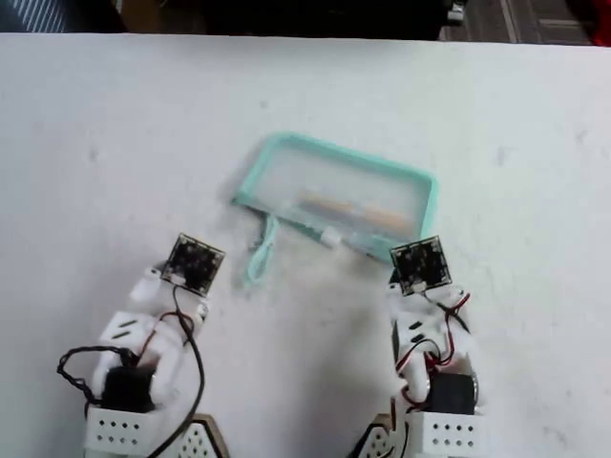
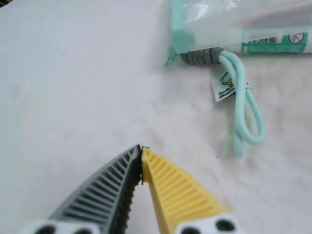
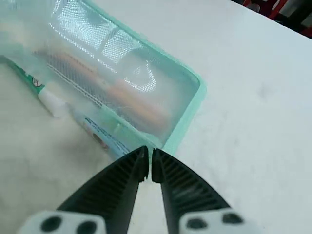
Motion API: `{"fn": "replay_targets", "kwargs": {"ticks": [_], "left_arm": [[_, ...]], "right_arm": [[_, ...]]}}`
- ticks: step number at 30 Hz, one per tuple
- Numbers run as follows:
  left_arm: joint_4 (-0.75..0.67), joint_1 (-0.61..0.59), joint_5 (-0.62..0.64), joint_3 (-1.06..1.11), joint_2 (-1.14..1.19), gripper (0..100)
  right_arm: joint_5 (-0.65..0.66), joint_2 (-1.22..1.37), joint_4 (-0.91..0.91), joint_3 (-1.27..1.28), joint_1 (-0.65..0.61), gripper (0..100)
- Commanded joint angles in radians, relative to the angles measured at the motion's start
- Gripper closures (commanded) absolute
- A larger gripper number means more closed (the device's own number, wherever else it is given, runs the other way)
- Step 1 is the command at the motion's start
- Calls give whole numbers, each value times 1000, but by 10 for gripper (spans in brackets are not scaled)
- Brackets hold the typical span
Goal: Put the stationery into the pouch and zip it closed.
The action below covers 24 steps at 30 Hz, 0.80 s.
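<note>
Pouch (image 1: pixel 334 196) lies flat on the desk (image 1: pixel 95 114) holding pens (image 1: pixel 353 212), with the left end effector (image 2: pixel 141 148) and right end effector (image 3: pixel 149 155) near it, pinched narrow and empty, probably ready to zip it.

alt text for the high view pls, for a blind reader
A translucent pouch with mint-green edging lies on a white table, stationery showing through it. Its cord loop trails toward the left arm; the right arm sits beside it at the near edge.

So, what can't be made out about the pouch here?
High view: whether the pouch is zipped or open; too small.
Right wrist view: the orange items inside; frosted wall blurs them.
Left wrist view: pen cut off by the edge; inside or outside unclear.
</note>
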Motion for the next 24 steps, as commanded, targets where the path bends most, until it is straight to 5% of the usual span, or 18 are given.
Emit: {"fn": "replay_targets", "kwargs": {"ticks": [1,7,15,24], "left_arm": [[-2,-45,3,-61,-18,976],[-46,-145,94,-66,-18,976],[-57,-165,101,-64,-18,976],[-78,-162,101,-48,-18,976]], "right_arm": [[18,-5,5,8,-12,981],[43,2,8,-71,-61,978],[143,4,240,-302,-309,981],[141,15,328,-442,-320,981]]}}
